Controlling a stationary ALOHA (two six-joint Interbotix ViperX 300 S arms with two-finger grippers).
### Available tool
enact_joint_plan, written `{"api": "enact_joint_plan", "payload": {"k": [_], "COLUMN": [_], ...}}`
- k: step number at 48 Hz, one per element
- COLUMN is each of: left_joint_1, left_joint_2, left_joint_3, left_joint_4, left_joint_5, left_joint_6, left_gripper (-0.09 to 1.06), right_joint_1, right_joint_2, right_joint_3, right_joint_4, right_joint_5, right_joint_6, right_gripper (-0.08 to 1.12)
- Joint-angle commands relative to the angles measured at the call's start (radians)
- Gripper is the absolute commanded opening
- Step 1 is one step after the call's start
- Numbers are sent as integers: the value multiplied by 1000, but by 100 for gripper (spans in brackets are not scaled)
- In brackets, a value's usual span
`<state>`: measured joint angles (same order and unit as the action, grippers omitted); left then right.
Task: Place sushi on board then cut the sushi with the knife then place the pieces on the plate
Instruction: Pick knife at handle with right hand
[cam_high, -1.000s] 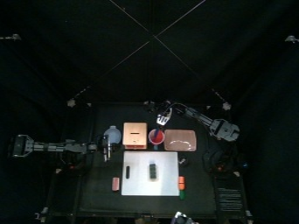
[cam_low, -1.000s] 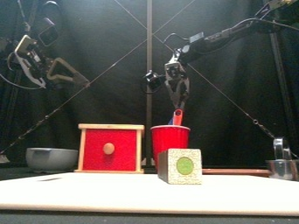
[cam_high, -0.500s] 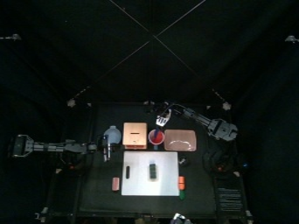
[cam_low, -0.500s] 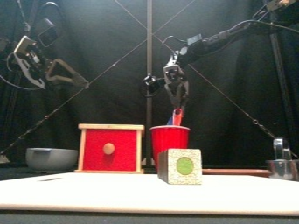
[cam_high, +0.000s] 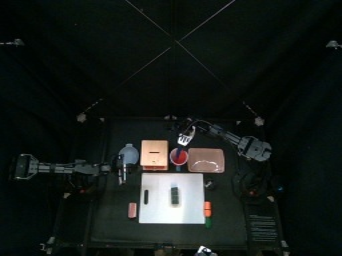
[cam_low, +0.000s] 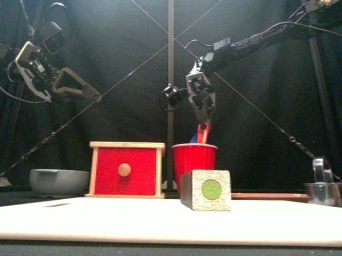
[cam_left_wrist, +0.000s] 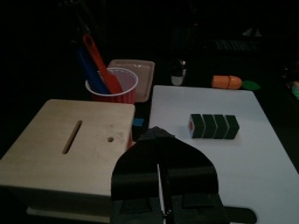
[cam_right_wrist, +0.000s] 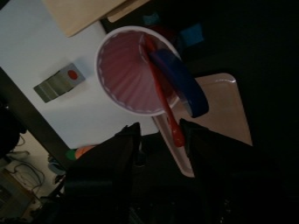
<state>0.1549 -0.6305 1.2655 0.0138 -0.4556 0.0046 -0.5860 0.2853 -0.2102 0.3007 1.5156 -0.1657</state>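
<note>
The dark green sushi roll (cam_high: 175, 194) (cam_low: 206, 190) (cam_left_wrist: 215, 126) lies on the white cutting board (cam_high: 158, 205). Behind the board stands the red cup (cam_high: 178, 157) (cam_low: 195, 162) (cam_right_wrist: 131, 72), and the blue knife (cam_right_wrist: 183, 80) leans inside it. Above the cup my right gripper (cam_high: 189, 130) (cam_low: 199, 98) is open at the red knife (cam_low: 203, 131) (cam_right_wrist: 176, 133), which leans in the cup. The pink tray (cam_high: 206, 159) (cam_right_wrist: 229, 103) sits right of the cup. My left gripper (cam_high: 118, 171) (cam_low: 34, 65) (cam_left_wrist: 158, 136) rests shut, high at the table's left.
A wooden box (cam_high: 154, 152) (cam_low: 127, 169) (cam_left_wrist: 73, 140) stands left of the cup, with the blue-grey bowl (cam_high: 128, 153) (cam_low: 59, 181) beyond it. Small orange toy foods (cam_high: 131, 208) (cam_high: 209, 208) lie beside the board. A metal cutter (cam_low: 321, 190) sits at the far right.
My right gripper has come down a little above the cup, toward the red knife. The left arm has not moved.
</note>
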Motion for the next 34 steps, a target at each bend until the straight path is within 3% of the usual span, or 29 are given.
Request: {"api": "enact_joint_plan", "payload": {"k": [1,34], "left_joint_1": [3,3], "left_joint_2": [0,0], "left_joint_3": [-11,-5], "left_joint_4": [2,0], "left_joint_5": [-3,-3], "left_joint_6": [0,-3], "left_gripper": [-2,-2], "right_joint_1": [8,20], "right_joint_2": [-25,29], "right_joint_3": [-15,-72], "right_joint_4": [-5,-46], "right_joint_5": [2,8], "right_joint_6": [0,-5], "right_gripper": [78,78]}}
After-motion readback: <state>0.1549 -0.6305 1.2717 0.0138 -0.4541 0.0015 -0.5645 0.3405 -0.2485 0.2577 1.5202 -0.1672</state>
